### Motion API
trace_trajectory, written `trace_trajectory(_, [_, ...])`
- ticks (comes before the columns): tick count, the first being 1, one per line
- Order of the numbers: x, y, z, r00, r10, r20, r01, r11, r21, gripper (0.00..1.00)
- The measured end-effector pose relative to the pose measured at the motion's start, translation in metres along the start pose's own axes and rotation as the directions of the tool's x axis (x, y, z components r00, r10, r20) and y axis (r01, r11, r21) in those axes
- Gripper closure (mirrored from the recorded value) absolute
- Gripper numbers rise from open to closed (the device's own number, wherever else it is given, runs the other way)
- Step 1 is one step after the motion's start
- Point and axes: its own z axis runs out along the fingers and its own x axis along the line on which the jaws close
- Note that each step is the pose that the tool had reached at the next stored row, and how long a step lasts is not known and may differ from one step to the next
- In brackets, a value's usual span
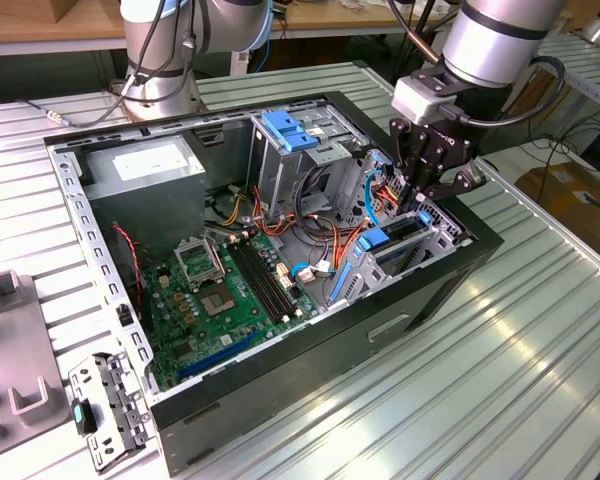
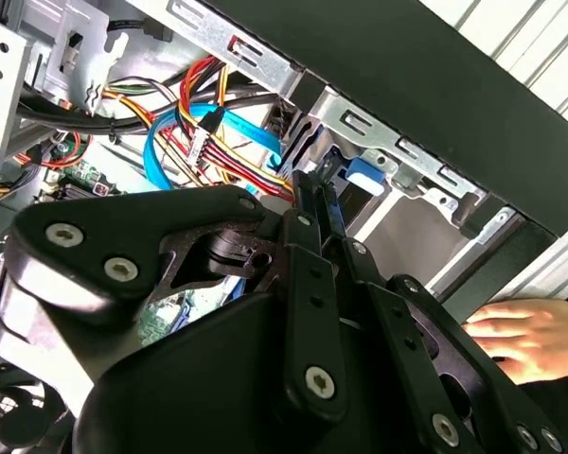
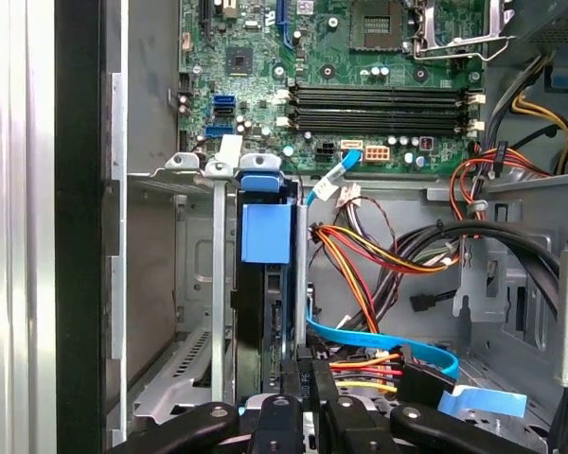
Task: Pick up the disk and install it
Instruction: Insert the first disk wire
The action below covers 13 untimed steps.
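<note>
I see my black gripper (image 3: 308, 402) closed just beside the blue-framed dark rectangular hard disk (image 3: 263, 284), seated edge-on in the grey metal bay (image 1: 420, 245) at the case's 3 o'clock; rigid, heavyish, shock-sensitive, so I'd grip the carrier frame.

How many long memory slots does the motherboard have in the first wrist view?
4. The memory slots lie side by side in one block on the motherboard, next to the processor socket. None of them seems hidden.
</note>
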Motion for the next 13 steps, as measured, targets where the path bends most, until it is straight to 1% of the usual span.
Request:
trace_trajectory(1, [-0.0001,0.0009,0.0,1.0,0.001,0.0,-0.001,1.0,0.0014,0.84])
trace_trajectory(2, [-0.0001,0.0015,-0.0001,1.0,0.001,-0.0002,-0.001,1.0,0.0064,0.84])
trace_trajectory(3, [0.0,0.0026,-0.0002,1.0,0.001,-0.0003,-0.001,0.9999,0.0137,0.84])
trace_trajectory(5, [0.0002,0.0029,-0.0002,1.0,0.002,-0.0005,-0.002,0.9998,0.0196,0.84])
trace_trajectory(7, [0.0014,0.003,-0.0001,1.0,0.003,-0.0004,-0.003,0.9998,0.0198,0.84])
trace_trajectory(10, [0.008,0.0036,0.0001,1.0,0.003,-0.0005,-0.003,0.9998,0.0199,0.84])
trace_trajectory(13, [0.0091,0.0073,0.0001,1.0,0.002,-0.0002,-0.002,0.9998,0.0199,0.84])
